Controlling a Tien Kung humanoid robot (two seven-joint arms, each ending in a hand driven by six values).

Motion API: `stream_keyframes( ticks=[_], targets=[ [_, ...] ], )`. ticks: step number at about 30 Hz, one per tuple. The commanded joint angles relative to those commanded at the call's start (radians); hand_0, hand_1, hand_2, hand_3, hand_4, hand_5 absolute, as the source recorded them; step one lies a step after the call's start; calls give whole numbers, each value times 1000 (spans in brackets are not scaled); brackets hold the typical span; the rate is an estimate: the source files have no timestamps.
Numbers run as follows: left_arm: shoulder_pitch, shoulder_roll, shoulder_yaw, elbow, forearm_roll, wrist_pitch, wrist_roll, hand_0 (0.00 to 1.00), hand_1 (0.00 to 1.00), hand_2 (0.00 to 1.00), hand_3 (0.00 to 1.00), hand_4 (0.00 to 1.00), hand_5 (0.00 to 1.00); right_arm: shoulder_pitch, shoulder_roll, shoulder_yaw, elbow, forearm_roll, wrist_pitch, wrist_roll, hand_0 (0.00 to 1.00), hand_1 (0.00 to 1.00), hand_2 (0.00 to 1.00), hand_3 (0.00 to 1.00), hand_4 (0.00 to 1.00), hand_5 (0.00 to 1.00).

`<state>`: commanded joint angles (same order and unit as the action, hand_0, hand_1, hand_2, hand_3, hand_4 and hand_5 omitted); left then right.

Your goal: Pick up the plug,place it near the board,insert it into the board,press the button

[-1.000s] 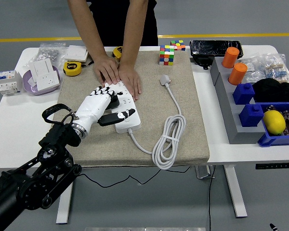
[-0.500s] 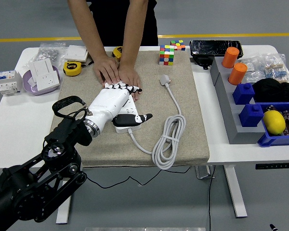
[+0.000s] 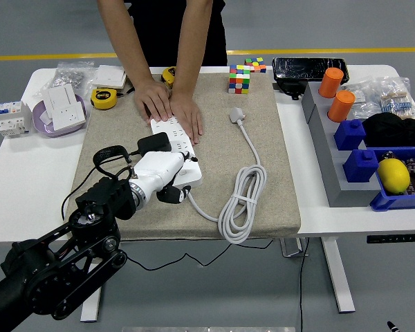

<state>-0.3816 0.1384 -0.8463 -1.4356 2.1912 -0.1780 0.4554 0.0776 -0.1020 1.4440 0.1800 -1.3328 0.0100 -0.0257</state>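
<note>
A: Can you read any brand or label from where you sit?

B: No, you won't make out any print. The tape measure (image 3: 104,98) at the far left and the black tray (image 3: 308,68) at the far right bear markings too small to read.

A: How is your left hand posed?

B: Your left hand (image 3: 160,176) comes in from the near left, white shell tilted toward the far right, lying over the near end of the board (image 3: 182,149). Its dark fingertips (image 3: 171,196) curl down at the board's near edge. You cannot tell whether they hold anything.

A: And the plug?

B: A black plug (image 3: 154,143) sits in the board just beyond your hand. The board's own white cable (image 3: 243,200) loops on the mat (image 3: 270,159) to the right, its grey plug end (image 3: 237,115) lying loose near the cube (image 3: 239,79).

A: Anyone else touching it?

B: A person at the far side presses both hands (image 3: 169,106) flat on the board's far end, side by side
</note>
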Motion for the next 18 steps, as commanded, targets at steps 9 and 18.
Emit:
stream_keyframes(
  ticks=[9, 18],
  targets=[
    [-4, -1, 6, 61, -1, 3, -5, 161, 35, 145, 828, 505, 125, -1, -3, 0, 0, -3, 0, -1, 893, 784, 769, 790, 998, 998],
    [-8, 1, -3, 66, 6, 1, -4, 162, 35, 144, 811, 494, 101, -2, -3, -3, 0, -2, 1, -1, 892, 784, 768, 790, 998, 998]
  ],
)
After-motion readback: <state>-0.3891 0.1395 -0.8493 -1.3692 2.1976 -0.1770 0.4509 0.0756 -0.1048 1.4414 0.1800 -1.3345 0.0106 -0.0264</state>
